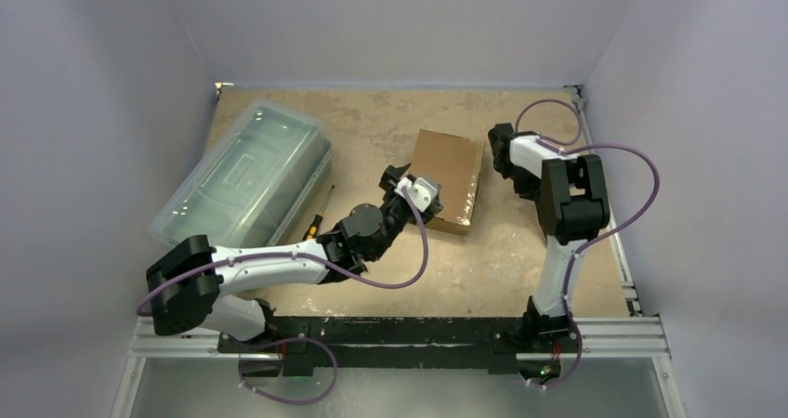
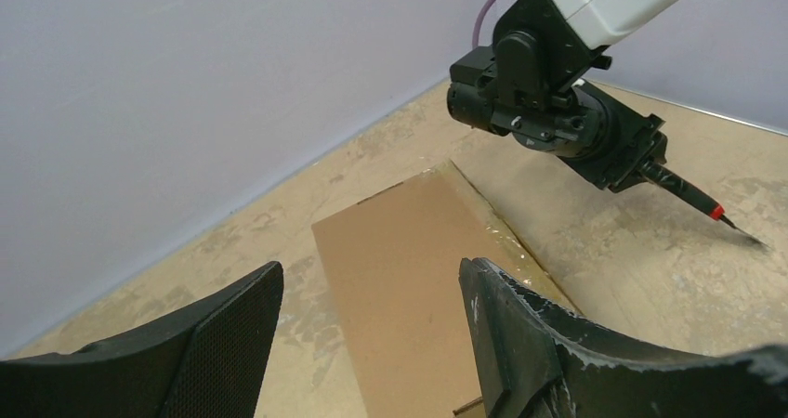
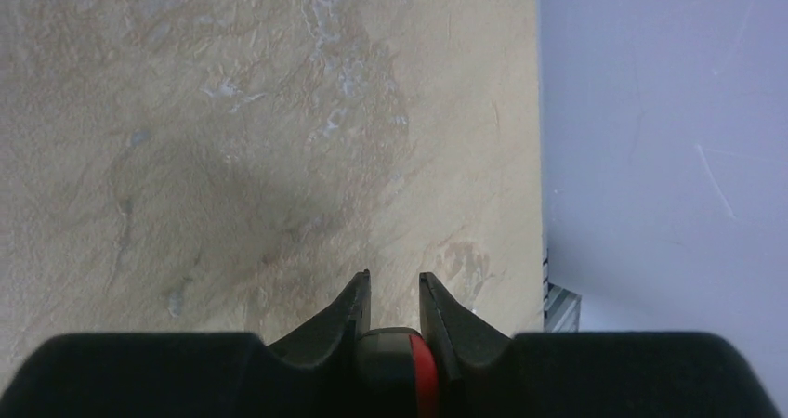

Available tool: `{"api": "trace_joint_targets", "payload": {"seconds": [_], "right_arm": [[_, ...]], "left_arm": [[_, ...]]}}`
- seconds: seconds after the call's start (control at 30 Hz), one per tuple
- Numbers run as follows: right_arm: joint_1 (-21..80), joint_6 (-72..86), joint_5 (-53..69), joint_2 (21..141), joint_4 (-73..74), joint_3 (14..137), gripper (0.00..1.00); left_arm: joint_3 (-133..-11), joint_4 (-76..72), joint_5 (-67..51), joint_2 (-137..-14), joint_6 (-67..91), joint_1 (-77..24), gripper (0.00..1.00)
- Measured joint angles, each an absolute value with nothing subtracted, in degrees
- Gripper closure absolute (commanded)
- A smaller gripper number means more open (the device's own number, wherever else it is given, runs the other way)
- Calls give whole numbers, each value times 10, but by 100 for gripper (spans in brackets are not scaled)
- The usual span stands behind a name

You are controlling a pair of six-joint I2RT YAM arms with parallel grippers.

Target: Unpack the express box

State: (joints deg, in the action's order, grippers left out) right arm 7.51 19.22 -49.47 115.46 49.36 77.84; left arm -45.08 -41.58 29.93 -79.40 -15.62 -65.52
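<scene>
The express box [image 1: 452,172] is a flat brown cardboard box lying shut on the table's middle, with shiny tape along its right edge. In the left wrist view the box [image 2: 409,279] lies under and beyond my open, empty left gripper [image 2: 372,316]. In the top view the left gripper [image 1: 401,182] hovers at the box's near left corner. My right gripper [image 1: 502,149], just right of the box, is shut on a black pen-like tool with a red band [image 3: 401,362]. The left wrist view shows that tool [image 2: 692,197] pointing down at the table, right of the box.
A large translucent greenish lidded bin [image 1: 243,174] lies at the left. A screwdriver with a yellow and black handle [image 1: 321,213] lies between the bin and the left arm. Grey walls close the table's back and sides; the right gripper is near the right edge [image 3: 541,204].
</scene>
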Motion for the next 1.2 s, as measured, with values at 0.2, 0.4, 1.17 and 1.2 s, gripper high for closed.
{"api": "trace_joint_targets", "payload": {"seconds": [0.2, 0.4, 1.17, 1.2], "right_arm": [[75, 187, -462, 1122, 421, 736, 56], [76, 182, -424, 1071, 374, 717, 37], [83, 236, 33, 839, 174, 591, 39], [83, 238, 41, 845, 168, 587, 40]], "left_arm": [[-451, -415, 300, -794, -154, -633, 29], [-451, -406, 300, -794, -132, -615, 24], [-618, -174, 225, -961, 91, -531, 20], [-627, -160, 225, -972, 98, -530, 20]]}}
